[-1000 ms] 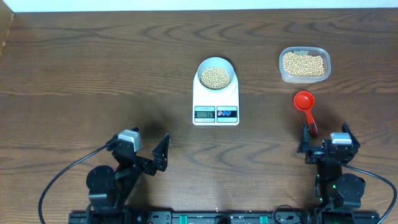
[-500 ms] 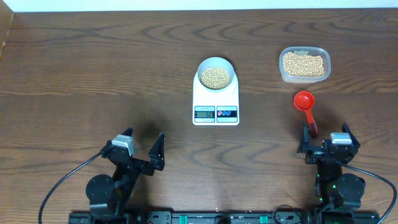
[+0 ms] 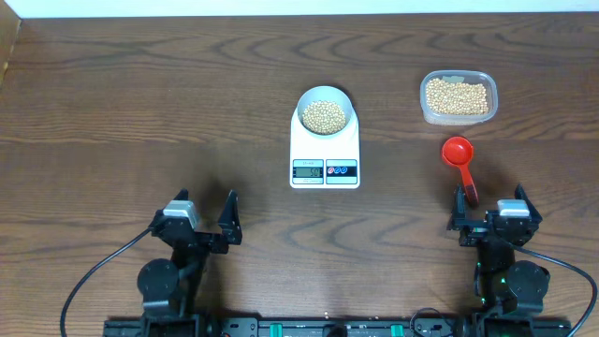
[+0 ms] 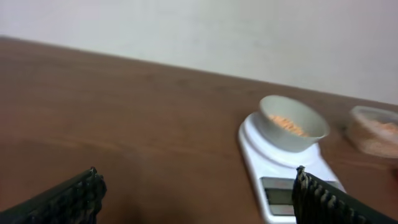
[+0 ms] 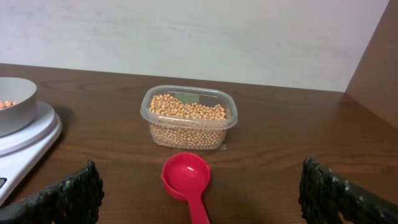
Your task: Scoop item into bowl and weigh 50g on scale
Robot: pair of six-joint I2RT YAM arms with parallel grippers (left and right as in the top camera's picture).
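The white bowl (image 3: 326, 110) sits on the white scale (image 3: 325, 154) at the table's middle, with tan beans (image 3: 325, 116) in it. More beans fill a clear tub (image 3: 458, 96) at the back right. My left gripper (image 3: 206, 208) stands open and empty near the front left, well short of the scale. In the left wrist view, the bowl (image 4: 292, 124) and scale (image 4: 271, 167) lie ahead to the right of the left gripper (image 4: 196, 180). My right gripper (image 3: 490, 201) is open at the front right, with nothing held. The right wrist view shows the right gripper (image 5: 200, 167) open.
A red scoop (image 3: 458, 152) lies empty on the table between the tub and my right gripper, handle toward the gripper. In the right wrist view the scoop (image 5: 186, 176) is between the jaws' line and the tub (image 5: 189, 118). A wall stands behind the table's far edge.
My left arm has moved to the left, and its gripper has turned to point straight up the table. The right arm, scoop, bowl and scale have not moved.
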